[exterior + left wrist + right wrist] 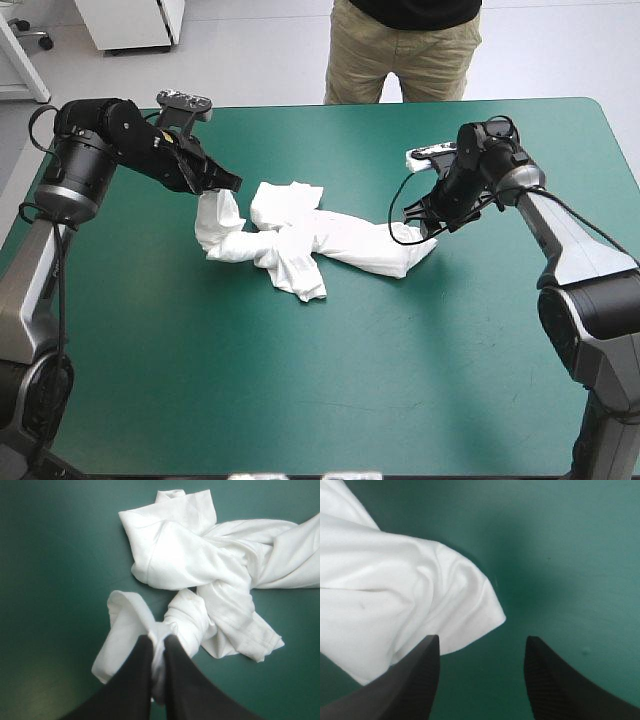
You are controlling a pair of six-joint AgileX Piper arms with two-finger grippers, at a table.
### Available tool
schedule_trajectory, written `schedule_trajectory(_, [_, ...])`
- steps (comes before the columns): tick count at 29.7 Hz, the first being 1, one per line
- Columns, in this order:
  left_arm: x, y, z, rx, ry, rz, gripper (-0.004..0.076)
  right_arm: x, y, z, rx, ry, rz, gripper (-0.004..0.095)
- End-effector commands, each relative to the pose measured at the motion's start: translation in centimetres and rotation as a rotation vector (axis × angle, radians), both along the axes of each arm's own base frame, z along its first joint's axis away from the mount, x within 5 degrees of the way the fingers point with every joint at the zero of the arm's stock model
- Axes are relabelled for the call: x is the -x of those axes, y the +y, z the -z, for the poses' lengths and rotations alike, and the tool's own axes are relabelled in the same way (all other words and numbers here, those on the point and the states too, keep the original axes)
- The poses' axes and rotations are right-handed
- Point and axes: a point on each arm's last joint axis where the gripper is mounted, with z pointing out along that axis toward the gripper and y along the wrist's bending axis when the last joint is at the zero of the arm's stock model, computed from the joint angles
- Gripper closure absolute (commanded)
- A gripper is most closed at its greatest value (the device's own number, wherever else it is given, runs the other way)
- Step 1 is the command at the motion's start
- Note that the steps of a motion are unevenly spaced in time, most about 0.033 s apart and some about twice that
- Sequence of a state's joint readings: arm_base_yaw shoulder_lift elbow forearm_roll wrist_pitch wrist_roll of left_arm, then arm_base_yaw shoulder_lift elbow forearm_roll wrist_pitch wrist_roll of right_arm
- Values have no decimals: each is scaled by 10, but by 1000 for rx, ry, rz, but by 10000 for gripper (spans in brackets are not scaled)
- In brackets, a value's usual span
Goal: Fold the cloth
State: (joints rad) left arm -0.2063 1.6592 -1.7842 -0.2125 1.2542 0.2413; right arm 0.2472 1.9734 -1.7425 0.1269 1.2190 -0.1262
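Jaws: left gripper [158, 640] all but closed on a fold of the T-shirt [290, 240], a twisted heap at centre frame; right gripper [482, 638] half open and empty, with a shirt corner just ahead. Judged best: right pinches that corner, then both draw apart. Teal-green cover [300, 390] leaves room lower in frame.

Left gripper [159, 638], right gripper [482, 639] are showing curved black fins; arms [575, 255] are turning silver-grey toward the table's [300, 400] near edge.

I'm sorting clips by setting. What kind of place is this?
Probably a robotics lab bench: a table with a teal-green cover, one crumpled white T-shirt on it, the left gripper shut on it, the right gripper open at its other end.
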Motion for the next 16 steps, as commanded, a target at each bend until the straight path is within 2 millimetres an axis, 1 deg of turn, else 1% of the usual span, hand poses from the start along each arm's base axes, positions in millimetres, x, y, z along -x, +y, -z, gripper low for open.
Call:
schedule_trajectory(1, [16,0,-22,32,-33,10,733,-1,2,-15,-29,-64,-11,420])
schedule_trajectory(6, [16,0,-22,32,-33,10,733,-9,4,4,-28,-33,-7,420])
schedule_trajectory(9, [16,0,-22,32,-33,10,733,-12,7,20,-43,15,1,422])
schedule_trajectory(13, [16,0,-22,32,-33,10,733,-13,14,34,-58,64,-4,426])
schedule_trajectory(14, [16,0,-22,30,-33,10,733,-12,17,36,-54,76,-17,454])
schedule_trajectory(15, [16,0,-22,30,-33,10,733,-10,20,36,-49,81,-38,512])
schedule_trajectory(16, [16,1,-22,28,-35,9,733,-8,24,37,-40,86,-58,595])
